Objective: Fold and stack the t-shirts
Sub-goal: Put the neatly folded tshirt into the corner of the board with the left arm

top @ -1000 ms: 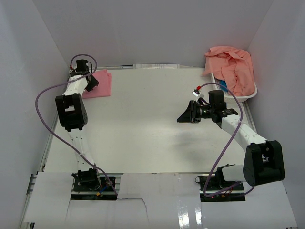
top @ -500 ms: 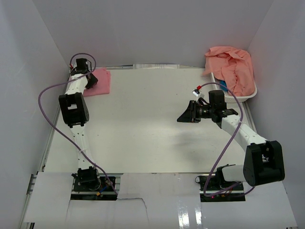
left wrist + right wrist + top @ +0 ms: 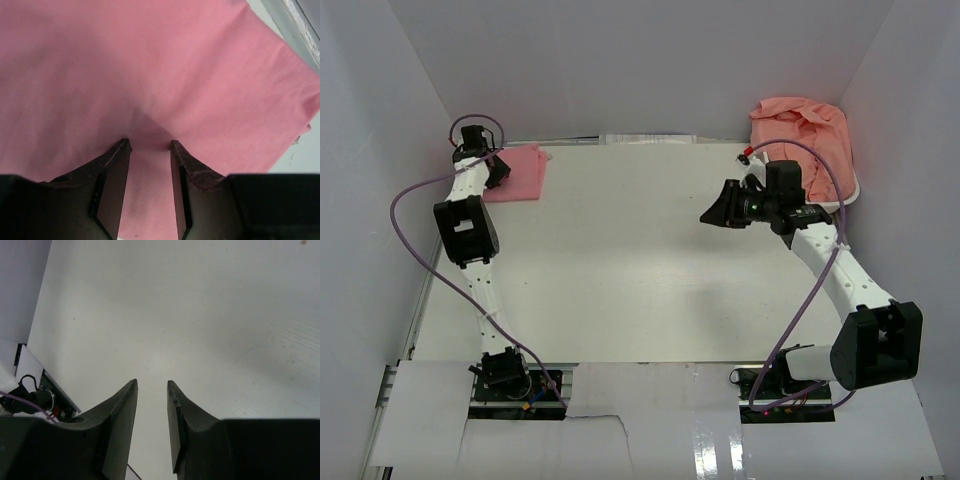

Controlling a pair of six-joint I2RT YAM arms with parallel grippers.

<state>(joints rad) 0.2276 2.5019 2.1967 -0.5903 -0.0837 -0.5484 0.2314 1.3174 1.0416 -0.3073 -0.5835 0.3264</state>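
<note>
The flat white table (image 3: 620,260) fills the floor of the white-walled enclosure. The left arm (image 3: 468,230) reaches from its near-left base to the far-left corner. The right arm (image 3: 840,270) reaches from the near-right base toward the far right.

The t-shirts lie in two places. A crumpled heap of salmon-peach cloth t-shirts (image 3: 810,135) sits in the far-right corner, behind the right arm. A flat folded rose-pink cloth t-shirt (image 3: 520,172) lies in the far-left corner.

The left gripper (image 3: 148,144) is over the folded t-shirt. Its jaws are spread, and both fingertips (image 3: 122,150) meet the pink cloth, which puckers at that spot. No cloth is pinched.

The right gripper (image 3: 151,383) hangs above bare table right of centre, pointing left. Its jaws stand slightly apart, with nothing between them.
</note>
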